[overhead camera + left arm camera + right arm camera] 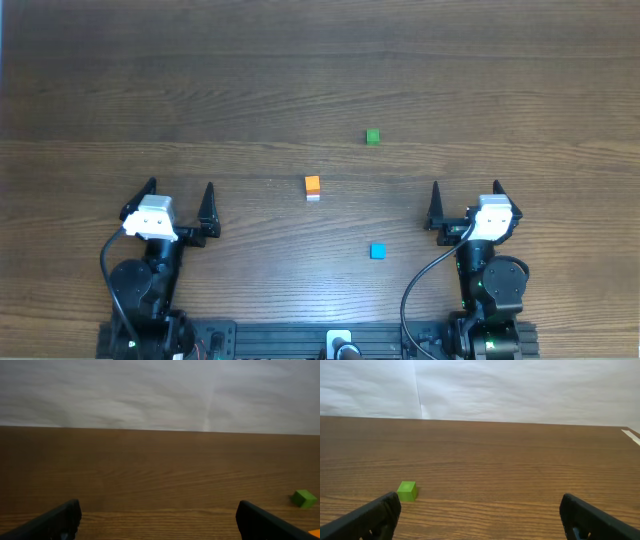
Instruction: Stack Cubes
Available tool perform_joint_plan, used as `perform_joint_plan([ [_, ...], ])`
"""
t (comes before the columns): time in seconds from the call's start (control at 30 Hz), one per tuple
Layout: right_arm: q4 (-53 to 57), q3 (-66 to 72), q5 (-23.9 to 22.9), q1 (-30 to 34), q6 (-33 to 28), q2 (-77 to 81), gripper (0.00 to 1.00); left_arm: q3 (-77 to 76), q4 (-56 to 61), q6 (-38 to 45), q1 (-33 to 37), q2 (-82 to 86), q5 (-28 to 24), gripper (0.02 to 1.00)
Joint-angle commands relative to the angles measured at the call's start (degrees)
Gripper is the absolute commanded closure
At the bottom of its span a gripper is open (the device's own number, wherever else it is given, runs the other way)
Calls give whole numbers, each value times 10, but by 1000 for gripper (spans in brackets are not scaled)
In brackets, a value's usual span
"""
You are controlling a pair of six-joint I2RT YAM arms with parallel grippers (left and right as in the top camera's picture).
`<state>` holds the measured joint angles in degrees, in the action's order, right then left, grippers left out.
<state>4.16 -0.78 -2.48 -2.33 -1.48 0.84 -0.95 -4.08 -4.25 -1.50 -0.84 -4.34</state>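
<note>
Left gripper: The left gripper (179, 190) sits low at the lower left of the top view, jaws spread wide, with nothing between its two dark fingers (208, 195).
Right gripper: The right gripper (466, 188) sits at the lower right of the top view, level with its twin. Its jaws are also spread wide and hold nothing.
Orange cube: The orange cube (312, 183) sits at mid-frame, between the two grippers and about level with their fingertips.
White cube: The white cube (313, 197) touches the orange cube's lower edge. Whether it lies under or beside the orange one cannot be told.
Green cube: The green cube (373, 136) stands alone, up and to the right of centre and well apart from the orange cube. It is the cube farthest from the arms.
Blue cube: The blue cube (377, 251) stands alone below and right of centre. It is the closest cube to the right arm's base and lies to the left of it.
Table: The wood-grain table (320, 60) runs past the top, left and right edges of the top view. A broad band of plain wood lies between the green cube and the top edge, and more lies on both sides of the cubes.
Far edge: In the right wrist view the table ends against a pale sheet (520, 390), and a strip of white tape (631, 436) lies near that edge.
</note>
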Motion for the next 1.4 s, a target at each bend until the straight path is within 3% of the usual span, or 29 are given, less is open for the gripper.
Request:
perform_joint_plan([
  [0.03,-2,5,-3,3,1,-5,9,6,0,8,-3,7,-6,18],
  [0.6,-2,5,-3,3,1,-5,7,6,0,8,-3,5,-6,18],
  [0.67,-21,5,-21,4,1,-5,7,6,0,8,-3,5,-6,18],
  [0.97,-98,0,23,4,33,-5,7,6,0,8,-3,5,-6,18],
  [1.23,-57,-117,72,2,13,41,9,6,0,8,-3,5,-6,18],
  [1.4,11,-266,87,-18,-1,176,9,6,0,8,-3,5,-5,18],
])
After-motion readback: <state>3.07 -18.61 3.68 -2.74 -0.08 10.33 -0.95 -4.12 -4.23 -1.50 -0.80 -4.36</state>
